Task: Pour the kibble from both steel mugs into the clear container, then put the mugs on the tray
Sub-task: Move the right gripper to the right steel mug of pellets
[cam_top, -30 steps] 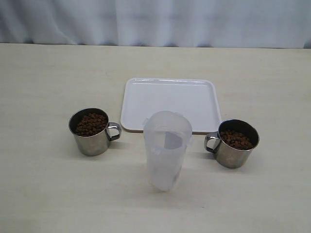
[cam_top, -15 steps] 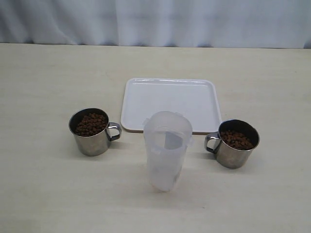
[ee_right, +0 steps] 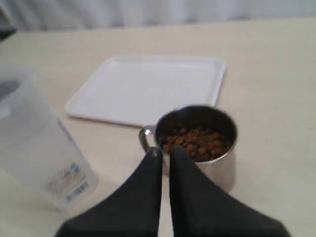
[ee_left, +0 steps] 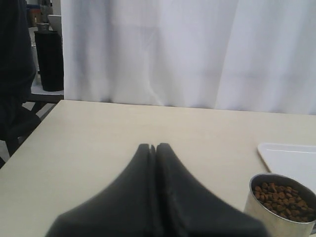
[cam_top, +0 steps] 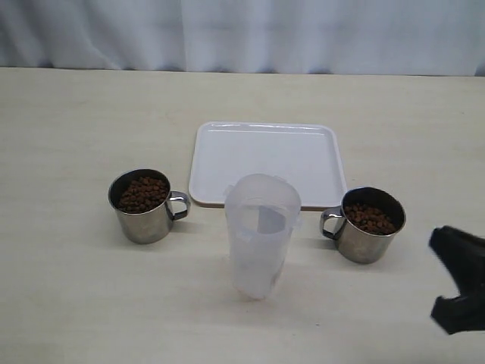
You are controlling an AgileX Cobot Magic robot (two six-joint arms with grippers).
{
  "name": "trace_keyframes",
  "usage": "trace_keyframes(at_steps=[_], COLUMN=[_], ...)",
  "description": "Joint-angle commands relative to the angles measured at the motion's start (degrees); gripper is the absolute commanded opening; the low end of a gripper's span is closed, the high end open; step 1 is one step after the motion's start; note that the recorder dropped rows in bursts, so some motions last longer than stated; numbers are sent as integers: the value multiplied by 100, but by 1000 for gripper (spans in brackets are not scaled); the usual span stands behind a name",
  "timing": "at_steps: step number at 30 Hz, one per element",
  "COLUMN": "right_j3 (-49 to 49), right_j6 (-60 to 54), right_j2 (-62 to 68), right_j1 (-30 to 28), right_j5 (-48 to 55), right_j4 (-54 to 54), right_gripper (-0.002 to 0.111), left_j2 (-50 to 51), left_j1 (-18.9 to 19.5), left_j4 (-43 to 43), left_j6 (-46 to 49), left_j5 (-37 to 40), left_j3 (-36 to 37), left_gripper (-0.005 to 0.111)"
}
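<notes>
Two steel mugs stand upright on the table, both holding kibble. The left mug (cam_top: 144,206) (ee_left: 279,207) shows its kibble (cam_top: 142,193) heaped near the rim. The right mug (cam_top: 370,225) (ee_right: 197,140) holds kibble (ee_right: 196,139) lower down. The clear container (cam_top: 261,235) (ee_right: 34,143) stands upright between them. The white tray (cam_top: 265,158) (ee_right: 148,86) lies behind it with nothing on it. My right gripper (cam_top: 453,274) (ee_right: 165,150) hovers just to the right of the right mug, fingers nearly together, holding nothing. My left gripper (ee_left: 153,146) is shut and empty, off the exterior view, beside the left mug.
A pale curtain (cam_top: 242,34) hangs along the table's far edge. In the left wrist view a dark cylinder (ee_left: 49,59) stands beyond the table's corner. Bare tabletop (cam_top: 91,303) surrounds the objects.
My right gripper has come into the exterior view at the lower right, close to the right mug. Mugs, container and tray have not moved.
</notes>
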Motion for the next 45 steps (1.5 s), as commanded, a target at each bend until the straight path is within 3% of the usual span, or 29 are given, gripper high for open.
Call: trace_keyframes(at_steps=[1, 3, 5, 9, 11, 25, 38, 45], right_j3=[13, 13, 13, 13, -59, -1021, -1216, -1732], right_j6=[-479, -673, -920, -857, -783, -783, -510, -1881], right_j2=[1707, 2365, 2974, 4005, 4298, 6105, 6625, 6625], right_j1=[770, 790, 790, 790, 790, 790, 790, 790], right_j5=[-1030, -1439, -1871, -2803, -2767, -3236, -4110, -3097], right_j4=[-24, 164, 554, 1213, 1225, 1831, 2130, 2359], right_gripper=[5, 14, 29, 85, 110, 109, 109, 109], left_j2=[-16, -16, -16, -16, -16, -16, -16, -16], left_j1=[6, 6, 6, 6, 6, 6, 6, 6], left_j4=[-10, -10, -10, -10, -10, -10, 1, 1], left_j6=[-45, -45, -45, -45, -45, -45, -45, -45], left_j5=[-79, -79, -79, -79, -79, -79, -79, -79], left_j3=[18, 18, 18, 18, 18, 18, 18, 18], left_gripper=[0, 0, 0, 0, 0, 0, 0, 0])
